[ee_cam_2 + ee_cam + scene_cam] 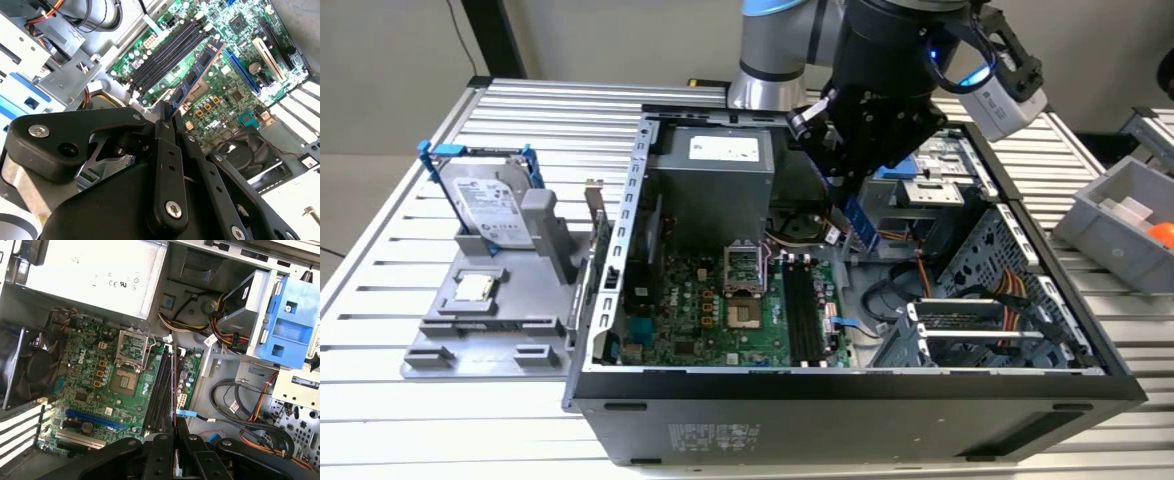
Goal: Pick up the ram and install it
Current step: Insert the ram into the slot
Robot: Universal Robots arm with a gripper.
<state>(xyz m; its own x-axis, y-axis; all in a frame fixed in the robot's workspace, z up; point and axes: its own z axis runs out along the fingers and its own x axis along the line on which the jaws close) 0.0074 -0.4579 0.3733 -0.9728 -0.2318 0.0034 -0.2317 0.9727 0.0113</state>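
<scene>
Second wrist view: my pincer [168,122] pinches the ram [197,73] near its middle, above the motherboard's memory slots [165,55] and roughly parallel, presumably to line it up for seating.

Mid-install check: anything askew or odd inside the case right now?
Nothing looks spilled or broken. The gripper holds the ram near its middle, roughly along the slots.
</scene>
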